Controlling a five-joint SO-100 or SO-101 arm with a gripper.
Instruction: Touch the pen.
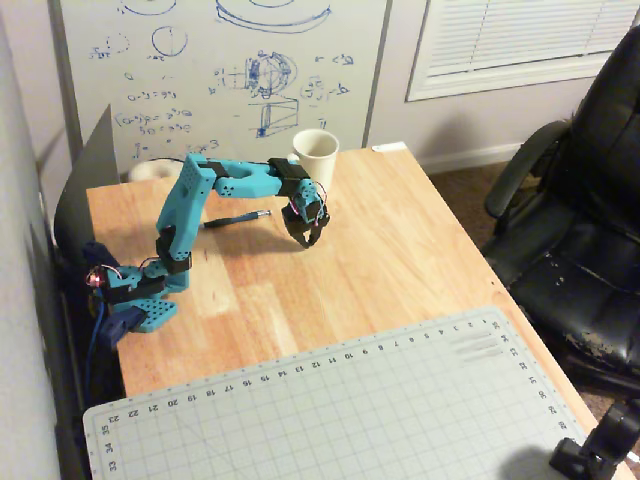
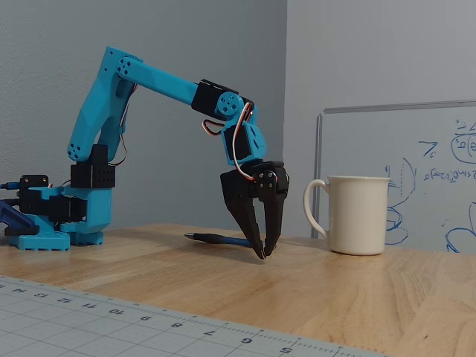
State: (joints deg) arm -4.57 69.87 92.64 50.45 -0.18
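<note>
So in the low side-on fixed view the blue arm (image 2: 111, 126) sits on the left of the wooden counter (image 2: 357, 290), reaching over and pointing its fingers (image 2: 262, 255) straight down. The two black fingertips are pinched nearly together with nothing between them, tips right at the counter surface as far as I can see.

The pen (image 2: 216, 239) lies flat on the counter, running off to the left of the fingers; its near end disappears behind them, so I can't tell if it's actually touching. In the high-angle fixed view the pen (image 1: 235, 218) lies left of the fingers (image 1: 307, 238), just below the arm's forearm in the picture.

Right of the fingers in the side view stands a cream mug (image 2: 357, 216), upright, handle facing the fingers, clearly apart from them. From above, the mug (image 1: 315, 157) looks empty, though the inside is kinda blown out.
</note>
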